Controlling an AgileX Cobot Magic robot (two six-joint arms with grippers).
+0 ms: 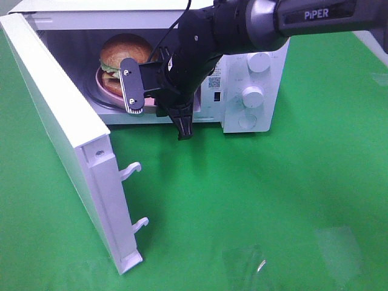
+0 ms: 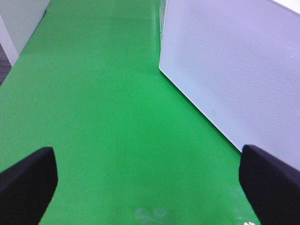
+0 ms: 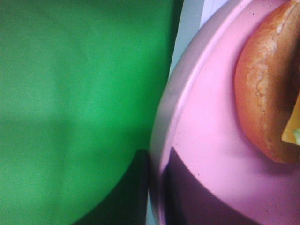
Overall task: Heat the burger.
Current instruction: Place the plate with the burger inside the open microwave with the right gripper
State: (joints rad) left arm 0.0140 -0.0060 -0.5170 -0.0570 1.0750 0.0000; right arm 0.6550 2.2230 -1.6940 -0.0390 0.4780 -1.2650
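Door (image 1: 66,139) of the microwave (image 1: 254,91) stands wide nearest the camera; my right gripper (image 3: 157,197) pinches the rim of the pink plate (image 3: 206,117), burger (image 1: 124,51) on it inside the oven; left gripper (image 2: 150,187) gapes empty; I'd slide it in level, centred, then release.

burger (image 1: 125,48) on plate (image 3: 211,140) | plate inside microwave (image 1: 267,91) | microwave on desk (image 1: 273,200), rear | door (image 1: 60,121) open, left of plate

Black arm (image 1: 233,27) marked PIPER, with black cable (image 1: 172,27).
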